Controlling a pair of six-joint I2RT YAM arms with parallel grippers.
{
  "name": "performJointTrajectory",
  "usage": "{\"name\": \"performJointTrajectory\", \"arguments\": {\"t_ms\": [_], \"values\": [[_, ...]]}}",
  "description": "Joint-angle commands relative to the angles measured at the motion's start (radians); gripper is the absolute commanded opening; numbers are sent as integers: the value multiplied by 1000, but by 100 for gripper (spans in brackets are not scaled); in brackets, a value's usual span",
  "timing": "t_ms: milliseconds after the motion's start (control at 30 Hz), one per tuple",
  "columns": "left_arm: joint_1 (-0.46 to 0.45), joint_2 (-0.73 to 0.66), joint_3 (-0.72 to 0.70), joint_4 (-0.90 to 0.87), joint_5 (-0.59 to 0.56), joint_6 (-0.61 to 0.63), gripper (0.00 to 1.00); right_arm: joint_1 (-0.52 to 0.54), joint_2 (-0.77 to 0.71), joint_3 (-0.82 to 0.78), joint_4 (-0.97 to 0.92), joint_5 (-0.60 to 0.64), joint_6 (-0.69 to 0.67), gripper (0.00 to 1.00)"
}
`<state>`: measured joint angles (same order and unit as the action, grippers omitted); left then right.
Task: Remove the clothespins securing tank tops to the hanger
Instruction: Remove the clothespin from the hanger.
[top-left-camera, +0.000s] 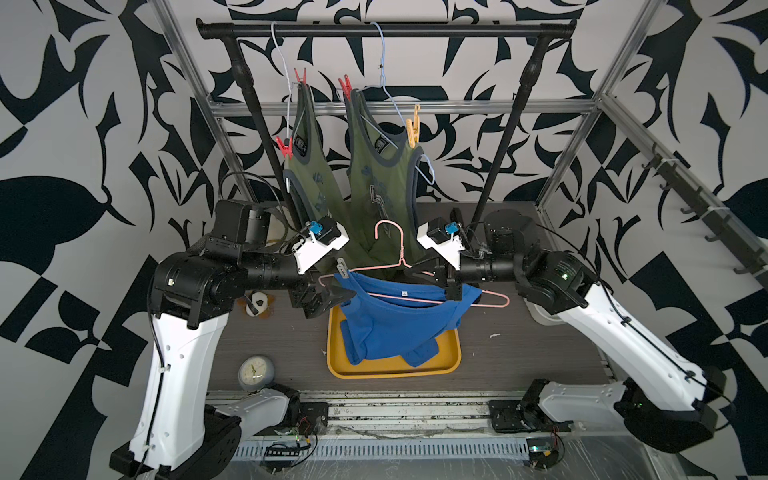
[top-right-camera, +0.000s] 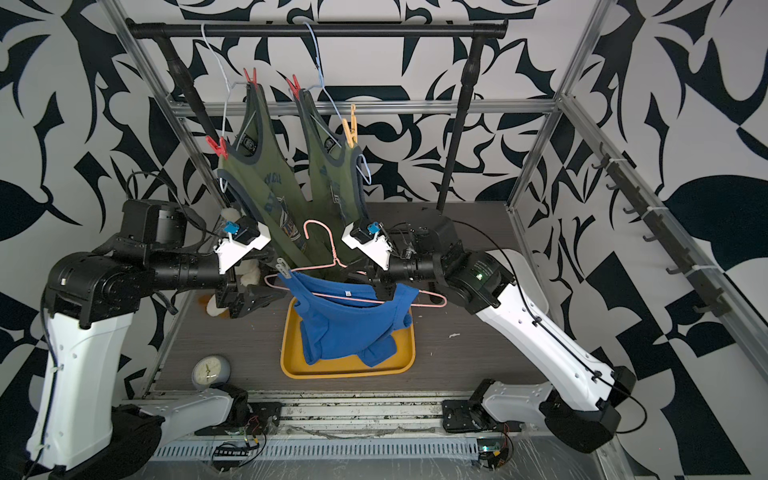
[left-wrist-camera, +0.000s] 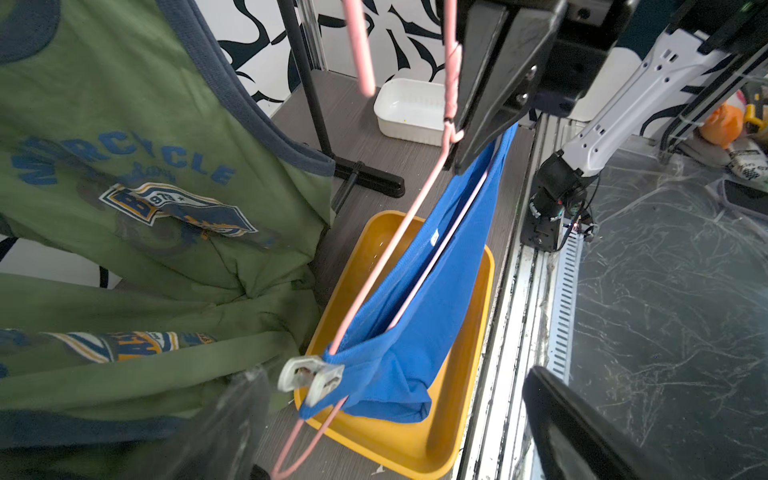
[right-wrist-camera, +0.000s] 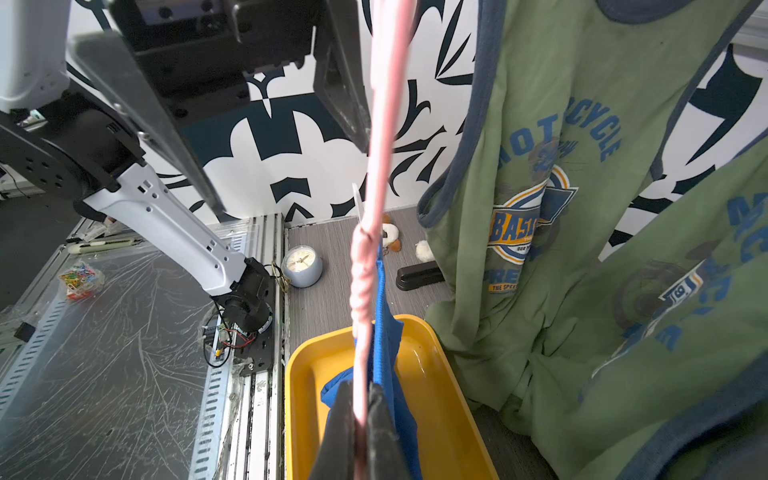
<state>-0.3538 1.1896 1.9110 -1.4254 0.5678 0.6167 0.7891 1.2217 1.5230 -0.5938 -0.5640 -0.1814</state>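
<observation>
Above the yellow tray (top-left-camera: 454, 362), the pink hanger (top-left-camera: 388, 245) is clamped in the right gripper (top-left-camera: 453, 289), with the blue tank top (top-left-camera: 395, 324) pinned to it by a grey clothespin (top-left-camera: 341, 268), beside which the left gripper (top-left-camera: 332, 301) is spread apart.

The tray (top-left-camera: 392, 372) lies mid-table (top-left-camera: 519, 345), and the loose tank top (top-left-camera: 395, 328) drapes from the wire hanger (top-left-camera: 401, 251) above it down into it, with one clothespin (top-left-camera: 341, 268) at the hanger's 9 o'clock end. Seen from the tray, the clock (top-left-camera: 255, 372) stands on the table at 9 o'clock. Two other tank tops (top-left-camera: 382, 183) hang side by side at 12 o'clock, behind, under the rail (top-left-camera: 386, 31).
</observation>
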Motion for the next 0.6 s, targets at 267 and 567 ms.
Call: {"name": "performJointTrajectory", "arguments": {"t_ms": [267, 567], "values": [[-3, 54, -4, -18, -35, 87, 94, -1, -45, 70, -27, -22, -32, 0], [-2, 76, 8, -32, 8, 106, 86, -1, -48, 78, -49, -29, -43, 0]]}}
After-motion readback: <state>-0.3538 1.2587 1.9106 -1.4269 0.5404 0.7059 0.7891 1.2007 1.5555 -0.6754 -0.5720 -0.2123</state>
